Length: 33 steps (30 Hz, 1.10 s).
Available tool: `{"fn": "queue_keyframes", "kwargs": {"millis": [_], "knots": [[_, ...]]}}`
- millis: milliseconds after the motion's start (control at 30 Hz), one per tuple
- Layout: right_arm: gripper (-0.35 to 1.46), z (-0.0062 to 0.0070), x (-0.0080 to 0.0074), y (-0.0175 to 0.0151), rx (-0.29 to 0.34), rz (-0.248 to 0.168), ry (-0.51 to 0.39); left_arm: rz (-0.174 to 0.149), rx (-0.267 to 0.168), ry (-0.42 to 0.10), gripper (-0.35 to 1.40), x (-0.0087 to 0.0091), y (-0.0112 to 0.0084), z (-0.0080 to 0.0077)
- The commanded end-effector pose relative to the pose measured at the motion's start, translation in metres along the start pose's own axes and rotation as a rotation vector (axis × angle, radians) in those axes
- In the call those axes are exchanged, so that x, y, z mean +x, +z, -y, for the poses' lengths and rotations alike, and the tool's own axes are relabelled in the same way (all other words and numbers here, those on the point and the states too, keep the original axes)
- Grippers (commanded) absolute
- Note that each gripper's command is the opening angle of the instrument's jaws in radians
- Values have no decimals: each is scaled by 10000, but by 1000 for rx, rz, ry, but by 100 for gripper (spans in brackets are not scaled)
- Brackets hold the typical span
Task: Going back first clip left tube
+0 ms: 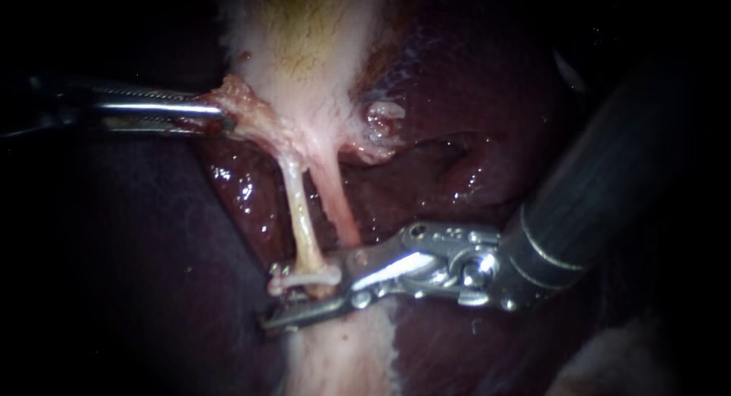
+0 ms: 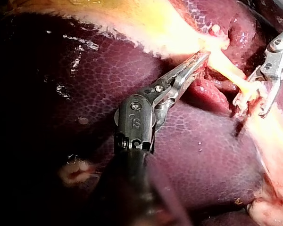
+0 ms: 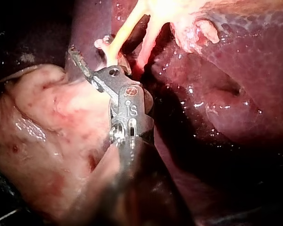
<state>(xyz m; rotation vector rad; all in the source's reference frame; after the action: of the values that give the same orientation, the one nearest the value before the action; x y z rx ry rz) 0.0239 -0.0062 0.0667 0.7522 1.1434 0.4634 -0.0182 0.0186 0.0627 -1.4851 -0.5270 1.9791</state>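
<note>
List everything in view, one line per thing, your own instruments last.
liver: one, dark maroon, behind and on both sides of everything else.
gallbladder: one, pale white with a yellowish patch, upper middle of the endoscope view, narrowing downward.
left tube: one, pale yellow, running down from the gallbladder's narrow end.
right tube: one, pink, close beside the left tube.
clip: one, white, across the left tube near its lower end.
left instrument: one, silver jaws, shut on the gallbladder's narrow end.
right instrument: one, silver jaws on a dark shaft, jaws open at the clip, the lower jaw just beneath it.
</note>
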Motion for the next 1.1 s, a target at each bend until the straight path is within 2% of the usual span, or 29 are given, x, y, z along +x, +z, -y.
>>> {"fn": "queue_keyframes", "kwargs": {"millis": [33,133,267,600,800,1100], "knots": [[50,-4,0,0,-22,2,-23,0,1,0,-35,0,0,0],[50,-13,-2,-4,-56,8,-68,0,1,1,-35,0,0,0],[50,-19,-6,-12,-69,16,-109,0,0,1,-35,0,0,-1],[50,-13,-16,-44,-55,21,-209,0,0,1,-35,0,-1,0],[50,-6,-18,-90,-41,22,-288,0,0,1,-35,0,-1,0],[50,-2,-12,-163,-106,9,-350,0,0,1,-35,0,-1,0]]}}
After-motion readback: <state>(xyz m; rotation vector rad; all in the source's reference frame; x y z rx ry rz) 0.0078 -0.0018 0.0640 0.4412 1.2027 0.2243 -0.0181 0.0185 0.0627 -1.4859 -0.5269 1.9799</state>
